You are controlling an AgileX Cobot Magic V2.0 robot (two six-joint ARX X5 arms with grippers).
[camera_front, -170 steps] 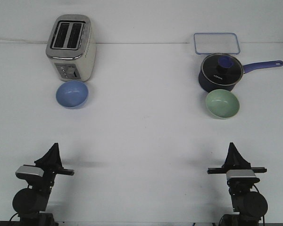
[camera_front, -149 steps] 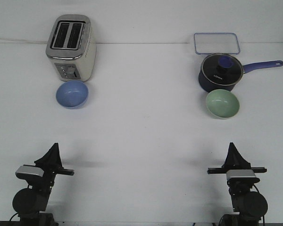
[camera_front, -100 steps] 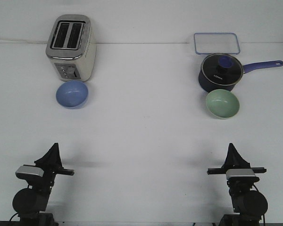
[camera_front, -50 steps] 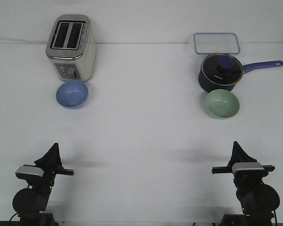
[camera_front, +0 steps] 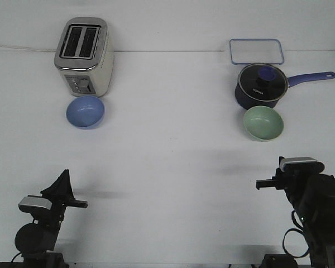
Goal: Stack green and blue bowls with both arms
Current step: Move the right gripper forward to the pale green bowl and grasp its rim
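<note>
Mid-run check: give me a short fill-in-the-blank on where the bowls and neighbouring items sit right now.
1. The blue bowl sits just in front of the ____.
2. The green bowl sits just in front of the dark, lidded ____.
3. The two bowls are not yet ____.
4. Behind the saucepan lies a clear rectangular ____.

Missing words: toaster; saucepan; stacked; container

The blue bowl [camera_front: 85, 111] sits just before the toaster [camera_front: 84, 55] at far left; the green bowl [camera_front: 263, 123] sits just before the saucepan [camera_front: 261, 85] at far right, both arms low at the desk [camera_front: 167, 167] near edge
</note>
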